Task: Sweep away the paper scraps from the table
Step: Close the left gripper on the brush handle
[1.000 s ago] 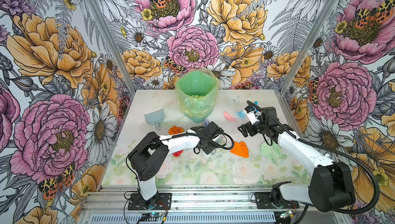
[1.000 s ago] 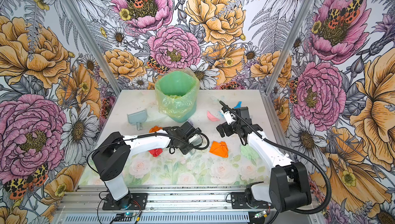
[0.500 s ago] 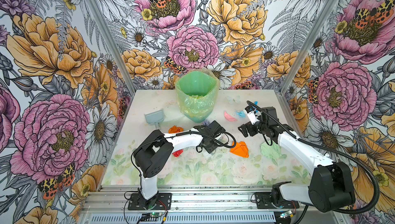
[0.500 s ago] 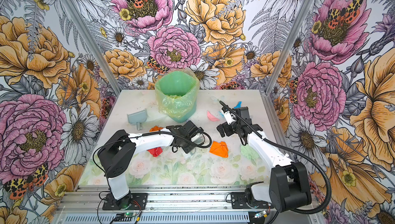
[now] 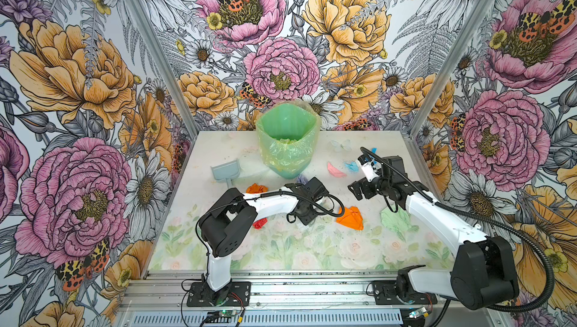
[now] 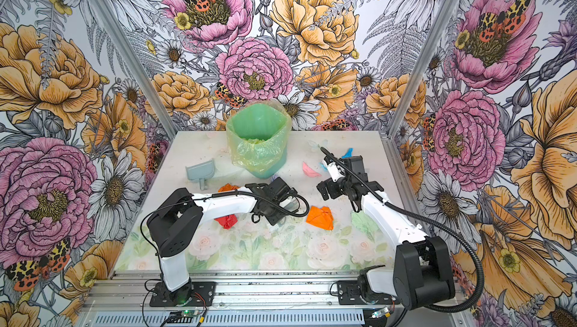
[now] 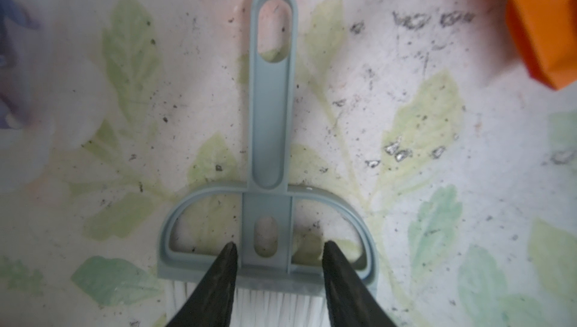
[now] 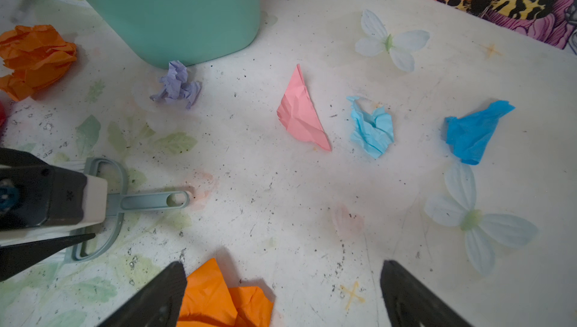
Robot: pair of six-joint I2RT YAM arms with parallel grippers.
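- Nearest the arm bases, on the rose-printed table (image 5: 281,249), three pieces lie in a rough row. A red scrap (image 5: 259,223) is partly under the left arm, a flat orange scrap (image 5: 351,217) lies mid-table, and a pale green scrap (image 5: 395,219) is beside the right arm.
- The left gripper (image 7: 279,247) sits low over the brush (image 7: 270,122), which lies flat on the table. Its jaws straddle the brush's centre bar just above the bristles. One finger is against the bar and the other stands clear, so nothing is clamped.
- The right gripper (image 8: 282,263) hangs above the table with its jaws spread wide and nothing between them. The flat orange scrap lies by one finger.
- Farther back are a crumpled orange scrap (image 5: 256,188) and a lilac scrap (image 8: 176,86), the lilac one just beside the bin's foot.
- Beyond the right gripper, a pink scrap (image 5: 335,170), a light blue scrap (image 8: 371,127) and a deep blue scrap (image 8: 474,132) lie apart in a line.
- At the far side, the dustpan (image 5: 225,169) lies left of the bag-lined bin (image 5: 288,141).
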